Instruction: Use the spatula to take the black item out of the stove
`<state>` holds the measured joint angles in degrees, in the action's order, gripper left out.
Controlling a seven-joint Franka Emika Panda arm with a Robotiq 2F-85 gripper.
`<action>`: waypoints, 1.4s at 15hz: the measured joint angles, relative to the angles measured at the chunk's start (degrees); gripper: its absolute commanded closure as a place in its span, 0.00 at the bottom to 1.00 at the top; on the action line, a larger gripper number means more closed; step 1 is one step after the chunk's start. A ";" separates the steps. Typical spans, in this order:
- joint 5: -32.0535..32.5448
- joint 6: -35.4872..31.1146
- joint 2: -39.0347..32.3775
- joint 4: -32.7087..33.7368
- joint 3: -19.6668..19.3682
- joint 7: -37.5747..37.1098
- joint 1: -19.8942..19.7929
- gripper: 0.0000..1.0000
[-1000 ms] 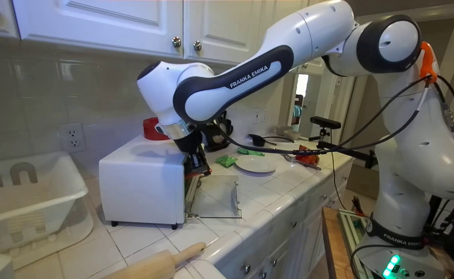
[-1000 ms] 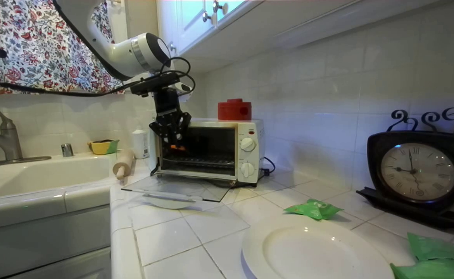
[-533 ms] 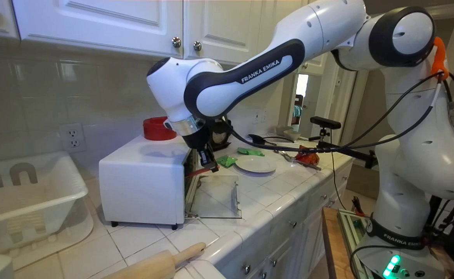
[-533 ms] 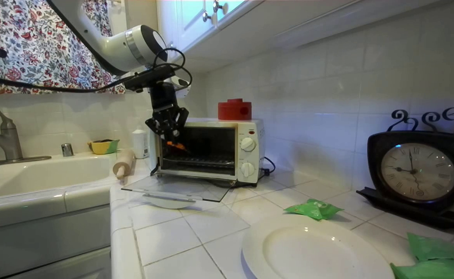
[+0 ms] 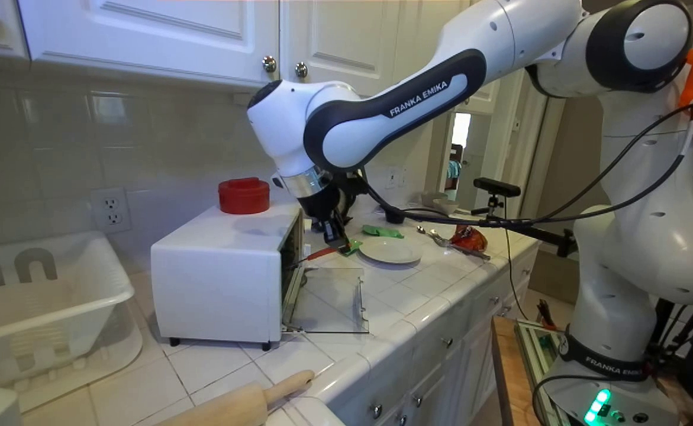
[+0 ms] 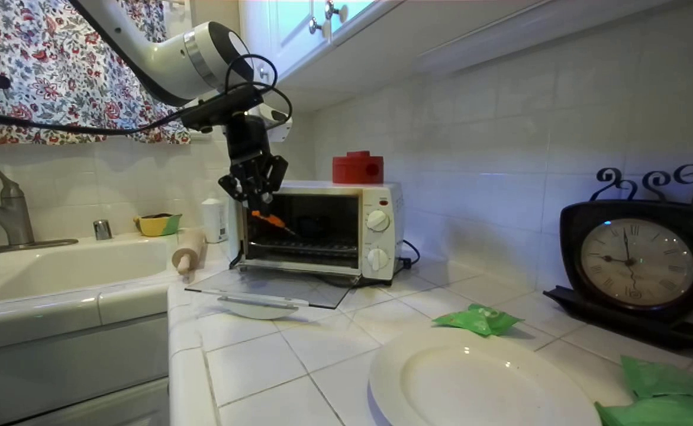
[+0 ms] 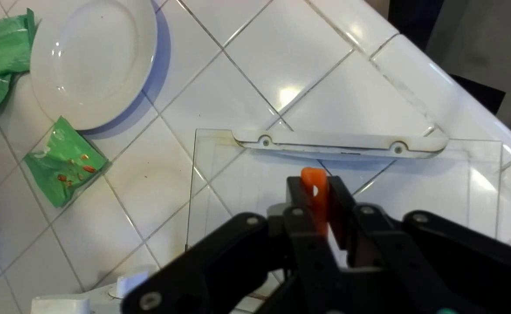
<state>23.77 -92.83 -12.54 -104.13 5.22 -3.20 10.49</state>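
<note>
The stove is a white toaster oven (image 5: 216, 290), also in an exterior view (image 6: 377, 248), with its glass door (image 7: 246, 187) folded down onto the counter. My gripper (image 5: 337, 241) is just outside and above the door, also seen in an exterior view (image 6: 260, 204). In the wrist view the gripper (image 7: 318, 192) is shut on the spatula's orange handle (image 7: 314, 178). The spatula (image 6: 270, 219) tilts down into the oven opening; its far end is hard to make out in the dark inside. A vague dark shape (image 6: 312, 225) inside may be the black item.
A red round container (image 6: 358, 168) sits on the oven. A white plate (image 6: 476, 378) and green packets (image 6: 479, 319) lie beside the door. A rolling pin (image 5: 234, 408) and dish rack (image 5: 50, 307) stand on the oven's far side. A black clock (image 6: 639, 260) stands near the wall.
My gripper has moved away from the oven toward the plate side, rising slightly. The spatula handle has come out of the opening with it, and more of it shows.
</note>
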 measured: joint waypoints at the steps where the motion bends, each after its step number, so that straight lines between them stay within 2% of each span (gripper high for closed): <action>1: 0.00 0.00 0.59 -0.69 0.00 -0.16 -0.14 0.96; 13: -0.26 -2.33 10.81 -12.07 0.00 -1.98 -2.08 0.96; 21: -3.25 -8.10 23.47 -27.42 -0.82 -3.59 -4.96 0.96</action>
<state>20.52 -100.93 10.93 -131.55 4.40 -6.79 5.52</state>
